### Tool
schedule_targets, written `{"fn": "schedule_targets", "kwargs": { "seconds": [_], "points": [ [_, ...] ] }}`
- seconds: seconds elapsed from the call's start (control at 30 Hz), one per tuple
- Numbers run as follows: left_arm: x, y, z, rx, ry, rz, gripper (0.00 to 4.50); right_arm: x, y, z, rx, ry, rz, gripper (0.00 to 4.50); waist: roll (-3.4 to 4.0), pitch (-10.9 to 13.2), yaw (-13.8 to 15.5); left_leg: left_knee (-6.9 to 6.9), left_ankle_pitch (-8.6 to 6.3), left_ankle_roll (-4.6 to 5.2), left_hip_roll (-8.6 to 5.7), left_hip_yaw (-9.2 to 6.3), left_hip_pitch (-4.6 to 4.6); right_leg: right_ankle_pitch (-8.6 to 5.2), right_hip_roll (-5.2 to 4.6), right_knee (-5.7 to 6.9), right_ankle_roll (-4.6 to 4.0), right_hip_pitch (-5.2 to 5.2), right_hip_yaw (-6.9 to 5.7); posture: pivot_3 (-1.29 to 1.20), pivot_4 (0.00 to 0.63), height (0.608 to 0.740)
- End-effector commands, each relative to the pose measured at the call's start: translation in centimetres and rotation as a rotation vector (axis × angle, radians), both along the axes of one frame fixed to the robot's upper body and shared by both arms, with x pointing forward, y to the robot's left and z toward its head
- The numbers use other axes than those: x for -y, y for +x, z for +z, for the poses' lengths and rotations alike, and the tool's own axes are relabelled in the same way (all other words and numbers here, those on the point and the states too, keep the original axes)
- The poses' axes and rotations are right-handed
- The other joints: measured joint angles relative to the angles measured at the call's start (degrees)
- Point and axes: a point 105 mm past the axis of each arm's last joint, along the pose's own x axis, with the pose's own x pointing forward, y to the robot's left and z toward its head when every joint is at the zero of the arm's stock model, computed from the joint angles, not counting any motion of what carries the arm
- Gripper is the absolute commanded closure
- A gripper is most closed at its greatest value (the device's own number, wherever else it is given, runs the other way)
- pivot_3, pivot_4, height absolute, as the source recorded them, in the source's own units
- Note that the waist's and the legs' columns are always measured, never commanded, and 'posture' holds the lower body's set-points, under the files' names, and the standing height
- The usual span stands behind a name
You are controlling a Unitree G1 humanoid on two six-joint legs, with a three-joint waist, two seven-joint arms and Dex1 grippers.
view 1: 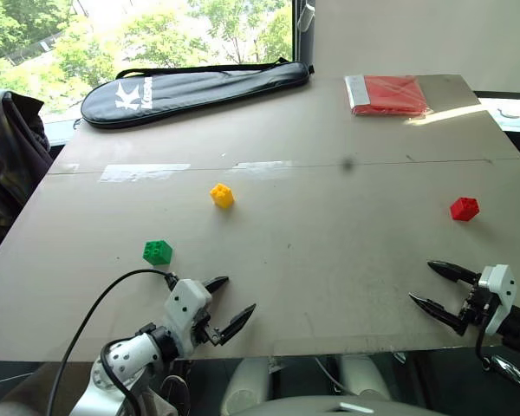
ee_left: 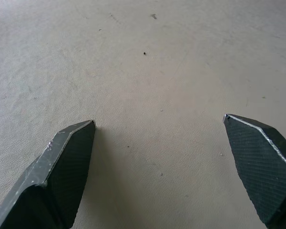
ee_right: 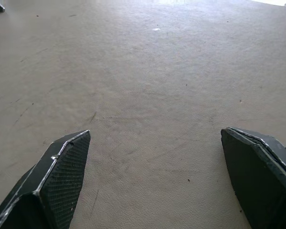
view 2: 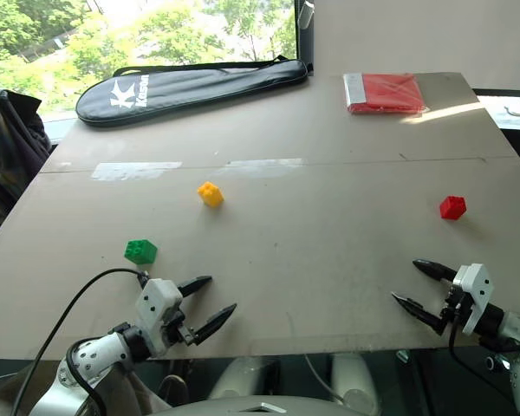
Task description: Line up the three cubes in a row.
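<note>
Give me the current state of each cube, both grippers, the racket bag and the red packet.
Small yellow plastic studded cube: loose on the table, upright, untouched.
Small green plastic studded cube: loose, near the left gripper, not held.
Small red plastic studded cube: loose, far from the others.
Left gripper: open, empty.
Right gripper: open, empty.
Black racket bag: lying flat, closed.
Flat red packet: lying flat.

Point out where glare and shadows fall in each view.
Left eye view: a bright sun strip crosses the table beside the red packet, pale glare patches lie behind the yellow cube, and the window is washed out. Left wrist view: soft shadows hug the fingers. Right wrist view: glare at the far edge.
</note>
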Motion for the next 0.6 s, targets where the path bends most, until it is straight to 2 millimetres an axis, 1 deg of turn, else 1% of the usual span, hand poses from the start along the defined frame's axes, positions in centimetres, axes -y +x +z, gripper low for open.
{"fn": "schedule_targets", "kwargs": {
  "seconds": [0.03,0.07,0.13,0.2,0.27,0.33,0.4,0.5,0.6],
  "points": [
    [0.4,0.0,-0.1,-0.021,-0.014,-0.032,0.08,1.2,0.8,1.8,0.065,0.043,-0.097,0.0,0.01,0.0,0.0,0.0,0.0,0.0,0.0,0.0,0.0,0.0,0.0,0.0,-0.01,0.0,0.0,0.0,0.15,0.74],
    [0.6,0.1,0.3,-0.013,-0.019,-0.047,0.08,1.6,1.2,2.2,0.074,0.06,-0.133,0.0,0.03,0.0,0.0,0.0,0.0,0.0,-0.01,0.0,-0.01,0.01,0.0,0.0,-0.01,0.0,0.0,0.0,0.15,0.74],
    [1.6,0.7,2.0,0.026,-0.032,-0.121,0.08,3.5,2.2,3.1,0.097,0.076,-0.277,0.0,0.02,0.1,0.0,0.0,0.0,0.0,-0.04,0.01,-0.02,0.02,0.0,0.0,-0.02,-0.02,0.01,0.0,0.15,0.74],
    [2.6,1.3,3.9,0.061,-0.045,-0.199,0.08,5.5,3.1,3.7,0.13,0.04,-0.436,0.0,-0.01,0.1,0.1,0.01,0.0,0.0,-0.06,-0.02,-0.05,0.04,0.04,0.0,-0.01,-0.04,-0.02,0.0,0.15,0.74],
    [3.4,1.8,5.5,0.085,-0.057,-0.265,0.08,6.6,3.7,4.5,0.149,0.027,-0.56,0.0,-0.05,0.2,0.1,0.01,0.01,-0.01,-0.06,-0.09,-0.08,0.06,0.06,0.0,-0.01,-0.05,-0.08,0.0,0.15,0.74],
    [4.1,2.0,6.9,0.096,-0.071,-0.33,0.08,7.0,4.2,5.3,0.147,0.046,-0.643,0.0,-0.04,0.1,0.0,-0.01,0.01,-0.02,-0.06,-0.13,-0.11,0.1,0.07,0.01,0.02,-0.07,-0.1,0.0,0.15,0.74],
    [4.8,2.2,8.0,0.106,-0.077,-0.387,0.08,7.1,4.7,5.7,0.144,0.038,-0.68,0.0,-0.02,0.1,-0.3,-0.06,0.02,-0.04,-0.06,-0.14,-0.17,0.11,0.08,0.0,0.03,-0.16,-0.08,0.0,0.15,0.74],
    [6.1,2.6,10.1,0.128,-0.063,-0.49,0.08,7.5,6.4,5.7,0.102,0.053,-0.766,0.0,-0.03,0.2,-0.4,-0.07,0.08,-0.15,-0.07,-0.09,-0.24,0.11,0.08,-0.01,0.03,-0.25,-0.04,0.0,0.15,0.74],
    [6.8,3.3,11.7,0.151,-0.035,-0.534,0.08,7.6,7.7,5.6,0.067,0.048,-0.797,0.0,-0.04,0.2,-0.3,-0.04,0.08,-0.14,-0.14,-0.06,-0.5,0.13,0.07,-0.01,0.06,-0.51,-0.03,0.0,0.15,0.74]
  ]
}}
